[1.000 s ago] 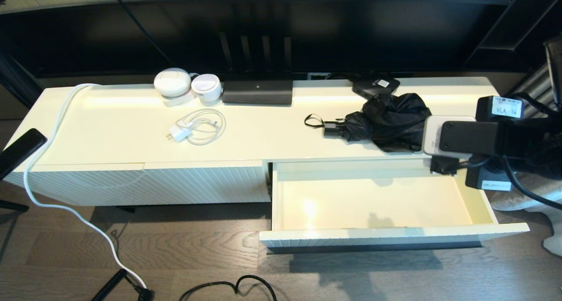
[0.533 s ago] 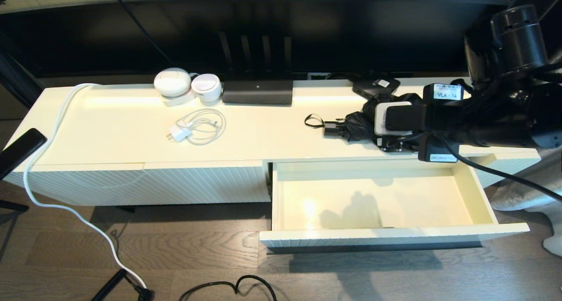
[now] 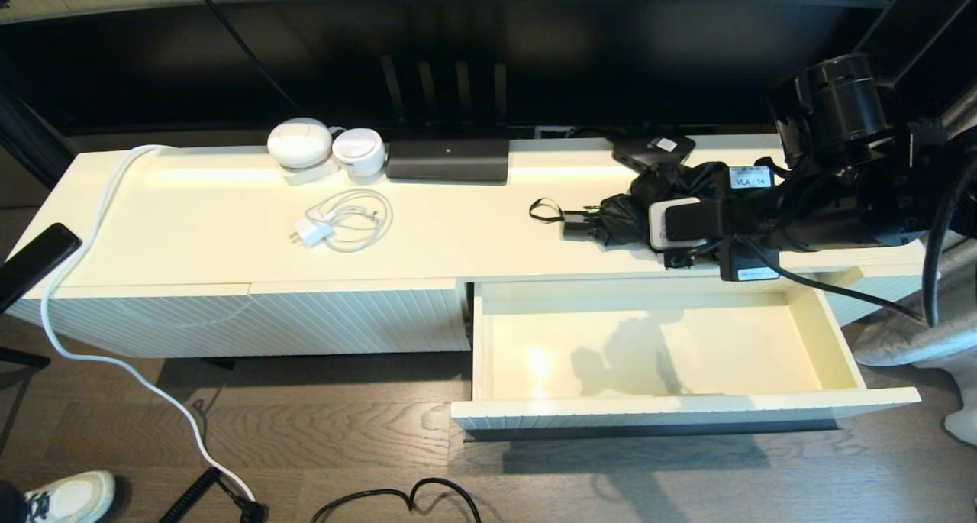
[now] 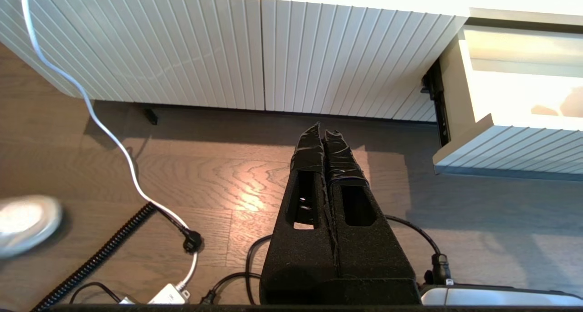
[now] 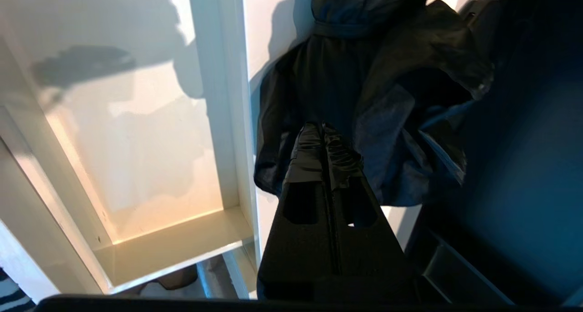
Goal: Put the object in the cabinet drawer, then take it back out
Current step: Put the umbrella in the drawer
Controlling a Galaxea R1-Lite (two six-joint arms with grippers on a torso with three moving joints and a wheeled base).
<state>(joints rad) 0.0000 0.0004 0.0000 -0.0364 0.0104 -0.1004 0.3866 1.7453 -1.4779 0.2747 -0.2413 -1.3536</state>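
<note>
The object, a black folding umbrella (image 3: 622,216), lies on the cabinet top behind the open drawer, its short handle (image 3: 577,224) and wrist loop (image 3: 543,210) pointing left. My right gripper (image 3: 678,259) hovers over the umbrella's bunched fabric (image 5: 401,98), near the top's front edge. The jaws are shut with nothing between them, and the fingertips (image 5: 314,141) hang just over the cloth. The cabinet drawer (image 3: 733,347) stands pulled out with a bare cream floor (image 5: 136,120). My left gripper (image 4: 322,134) is parked high over the wooden floor, shut and empty.
A flat black box with a white label (image 3: 652,149) sits behind the umbrella. Further left on the top are a white charger with coiled cable (image 3: 340,221), a black router (image 3: 446,159) and white round devices (image 3: 299,143). Cables and a white shoe (image 3: 72,496) lie on the floor.
My right arm has come down over the cabinet top, leftward onto the umbrella. A white shoe has appeared at the floor's lower left.
</note>
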